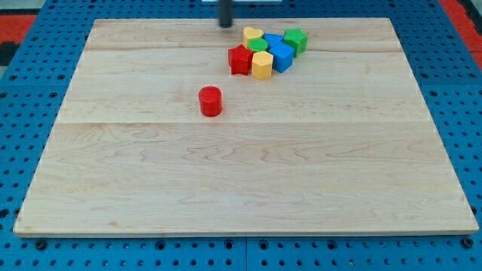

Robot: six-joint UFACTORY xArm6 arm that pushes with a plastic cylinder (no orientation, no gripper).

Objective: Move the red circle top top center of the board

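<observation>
The red circle [211, 101] is a short red cylinder standing alone on the wooden board [248, 188], a little left of centre and above the middle. My tip [225, 25] is at the view's top centre, near the board's far edge. It is well above the red circle and slightly to its right, not touching it. It is just left of the block cluster.
A tight cluster lies near the top centre: a red star-like block [239, 59], a yellow hexagon [262, 65], a yellow heart [252, 35], a small green block [259, 46], blue blocks [281, 54] and a green star-like block [296, 40]. Blue pegboard [22, 113] surrounds the board.
</observation>
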